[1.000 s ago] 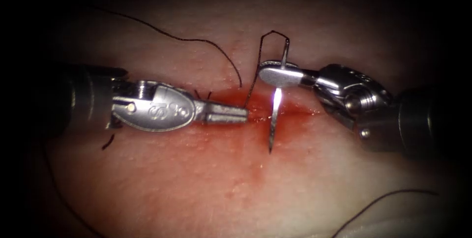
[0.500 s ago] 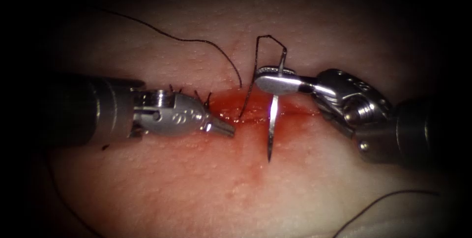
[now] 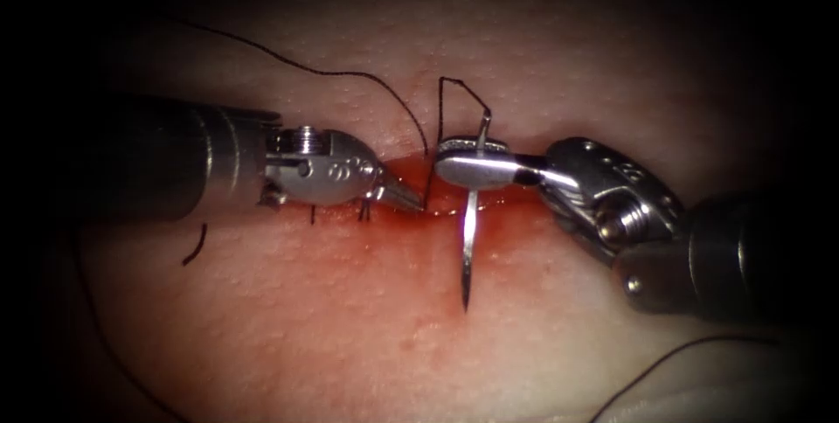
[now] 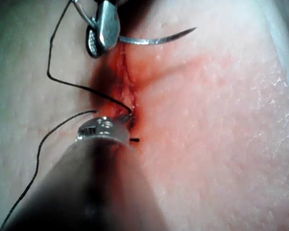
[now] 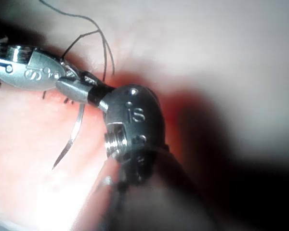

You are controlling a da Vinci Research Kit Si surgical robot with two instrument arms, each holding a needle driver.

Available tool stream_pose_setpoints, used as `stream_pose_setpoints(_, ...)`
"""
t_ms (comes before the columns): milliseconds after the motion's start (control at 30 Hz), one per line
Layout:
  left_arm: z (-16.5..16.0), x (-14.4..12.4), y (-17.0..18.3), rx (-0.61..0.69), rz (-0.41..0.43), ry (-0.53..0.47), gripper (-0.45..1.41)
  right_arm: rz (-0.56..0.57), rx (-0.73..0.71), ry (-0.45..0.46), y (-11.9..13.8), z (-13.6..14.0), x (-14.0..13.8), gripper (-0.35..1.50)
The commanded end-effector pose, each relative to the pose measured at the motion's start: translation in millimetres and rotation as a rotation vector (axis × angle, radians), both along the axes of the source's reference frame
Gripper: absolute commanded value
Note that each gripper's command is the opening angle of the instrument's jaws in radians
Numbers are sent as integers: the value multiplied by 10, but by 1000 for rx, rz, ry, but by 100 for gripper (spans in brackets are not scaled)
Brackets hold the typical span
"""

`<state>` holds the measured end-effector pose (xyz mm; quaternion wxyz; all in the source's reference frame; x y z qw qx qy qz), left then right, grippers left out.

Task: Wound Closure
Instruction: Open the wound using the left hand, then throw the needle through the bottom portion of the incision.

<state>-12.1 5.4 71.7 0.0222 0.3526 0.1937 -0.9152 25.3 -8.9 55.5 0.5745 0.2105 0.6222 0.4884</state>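
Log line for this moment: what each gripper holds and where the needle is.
right gripper: shut on needle near thread end | needle: free of tissue, tip below cut | left gripper: at cut, hold unclear

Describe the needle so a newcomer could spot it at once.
Find the red cut across the tissue. The right end effector holds the needle near its thread end, its free point below the cut. It is the lone bright curved steel sliver, unlike the dark thread.
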Motion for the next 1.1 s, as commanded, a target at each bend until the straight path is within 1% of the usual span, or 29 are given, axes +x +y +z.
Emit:
stream_pose_setpoints(33, 8, -5, 4, 2, 2, 6, -45, -2, -18, -5, -1, 7, 6, -35)
stream_pose_setpoints(233, 22, -3, 8, 31, 38, 73, -45, -7, -120, -42, 2, 10, 9, -35)
stream_pose_setpoints(267, 28, -3, 4, 46, 70, 95, -45, -9, -136, -52, 5, 12, 10, -35)
stream_pose_setpoints(333, 34, -3, -2, 71, 108, 109, -45, -8, -147, -58, 7, 14, 11, -35)
stream_pose_setpoints(467, 43, -3, -19, 134, 177, 142, -45, -8, -174, -72, 12, 18, 13, -35)
stream_pose_setpoints(533, 46, -3, -24, 154, 195, 145, -45, -9, -191, -79, 14, 20, 12, -35)
stream_pose_setpoints(700, 47, -1, -20, 170, 198, 137, -45, 14, -254, -150, 28, 31, 13, -35)
stream_pose_setpoints(767, 45, -1, -18, 171, 193, 140, -45, 12, -302, -183, 34, 36, 14, -35)
stream_pose_setpoints(800, 44, -1, -17, 170, 177, 155, -45, 18, -316, -192, 38, 41, 15, -35)
stream_pose_setpoints(833, 43, -1, -17, 171, 177, 155, -42, 21, -324, -194, 39, 44, 16, -35)
stream_pose_setpoints(967, 44, 0, -19, 174, 170, 161, -42, 27, -378, -222, 38, 60, 22, -35)
stream_pose_setpoints(1100, 44, 2, -21, 180, 164, 167, -30, 29, -426, -244, 35, 69, 30, -35)
